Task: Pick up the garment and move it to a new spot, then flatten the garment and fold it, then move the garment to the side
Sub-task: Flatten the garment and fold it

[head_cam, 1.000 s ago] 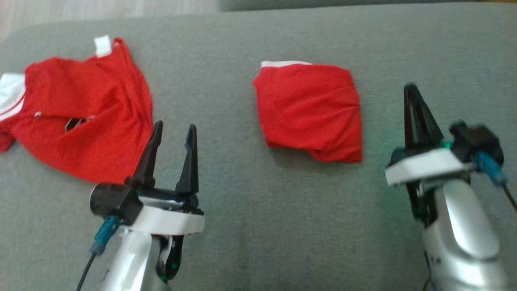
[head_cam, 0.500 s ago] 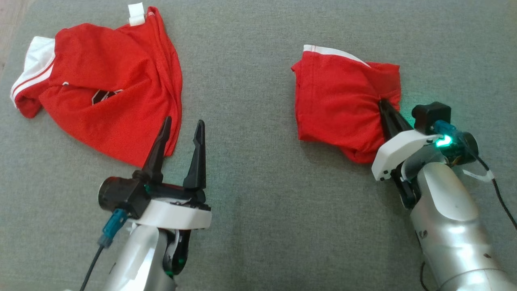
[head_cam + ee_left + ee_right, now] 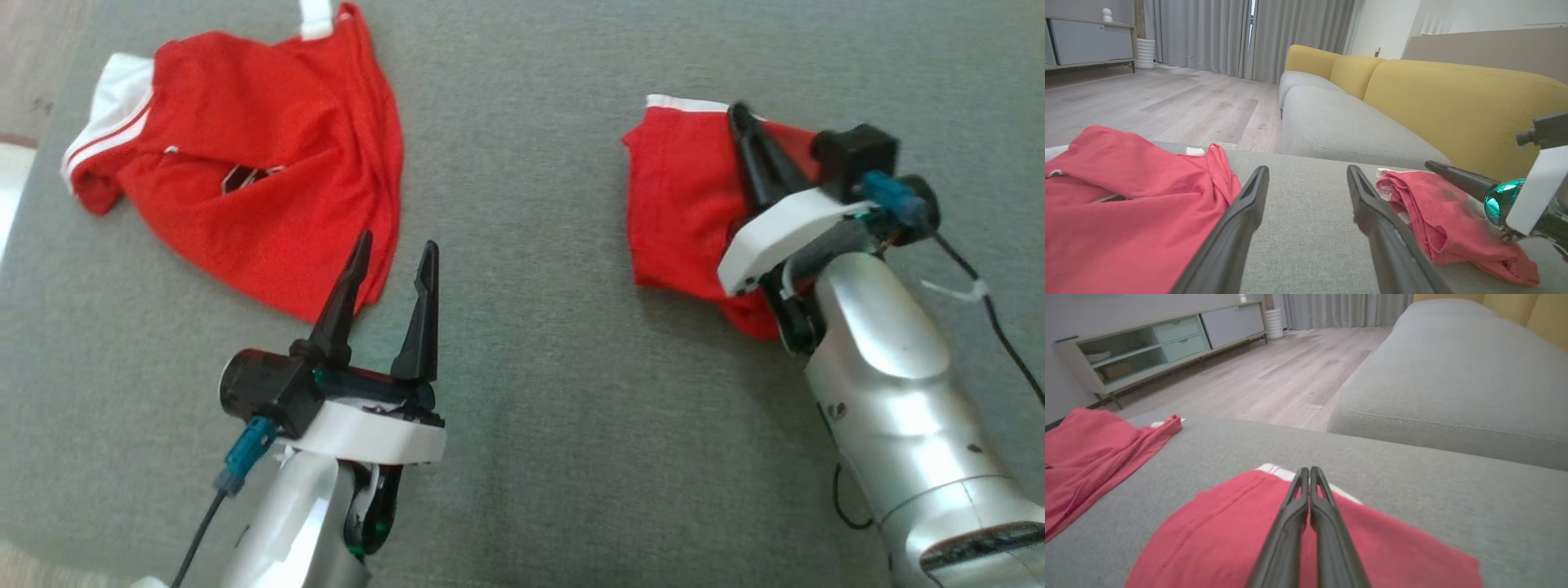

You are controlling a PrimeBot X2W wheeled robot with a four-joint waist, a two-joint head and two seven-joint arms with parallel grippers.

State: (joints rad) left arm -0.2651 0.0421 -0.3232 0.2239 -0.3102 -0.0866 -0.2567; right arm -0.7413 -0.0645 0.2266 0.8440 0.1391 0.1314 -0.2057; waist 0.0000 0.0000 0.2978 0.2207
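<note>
Shut tight, the right tool [image 3: 741,116] lies along the top of the folded red garment [image 3: 678,204]. Its two dark fingers are pressed together and their tips reach the garment's white-trimmed far edge. No cloth shows between the fingers, and it cannot be told whether they press on the fabric or sit just over it. Bare grey cushion [image 3: 539,392] runs beyond the tips and off to this tool's right.

Toward the left tool [image 3: 397,242] there is a wide bare strip. That tool stands with its fingers spread and nothing between them, above bare cushion and well apart from the folded garment. A loose red shirt [image 3: 269,188] lies rumpled ahead of it and to its left, the hem just beside its left finger. Past the shirt, the head view catches the cushion's left edge and pale floor.

From the right wrist view, the cushion's far edge shows ahead of the closed tips. Past it are wooden floor [image 3: 1290,375], a grey sofa seat [image 3: 1453,375] and a low cabinet [image 3: 1159,339]. The left wrist view gives the side-on look: the right tool's finger rests at the crest of the folded stack, and a yellow sofa back [image 3: 1453,94] and grey curtains [image 3: 1249,32] stand behind.
</note>
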